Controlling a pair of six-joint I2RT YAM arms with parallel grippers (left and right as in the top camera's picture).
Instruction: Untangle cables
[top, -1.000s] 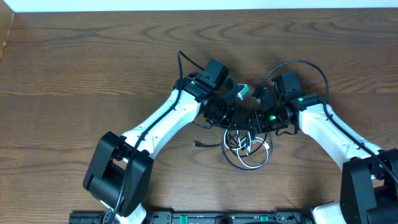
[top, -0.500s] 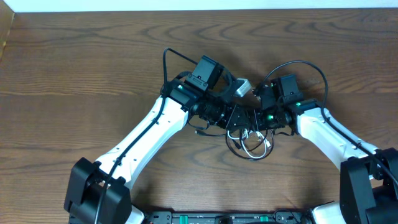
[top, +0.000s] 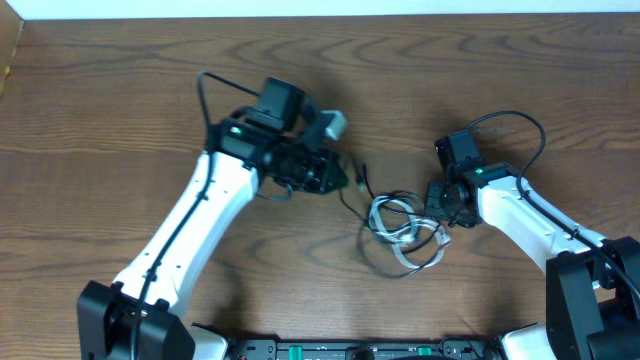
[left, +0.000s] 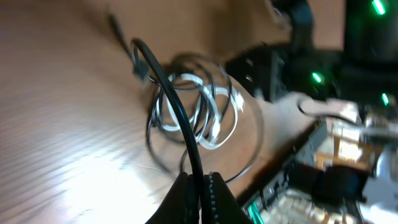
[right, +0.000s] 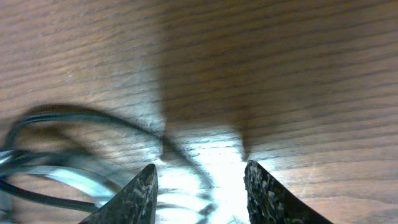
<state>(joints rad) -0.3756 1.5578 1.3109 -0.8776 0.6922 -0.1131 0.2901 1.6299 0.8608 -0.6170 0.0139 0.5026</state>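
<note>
Brown wood-grain tabletop (top: 120, 100), matte finish. I've got the left gripper (left: 199, 177) pinched tight on the thin glossy black cable (left: 177, 112), which arcs down to the heap. The thin white cable (top: 398, 238) lies mid-table in loose round loops, with black loops laced through it. The right gripper (right: 201, 167) sits just beside that coil, its rough dark pads spread and bare wood showing between them.

The whole surface (top: 100, 100) is viewed straight down from far overhead; the cables (top: 398, 228), shared by all views, are seen close past the left claw (left: 199, 188) and right claw (right: 200, 167).
</note>
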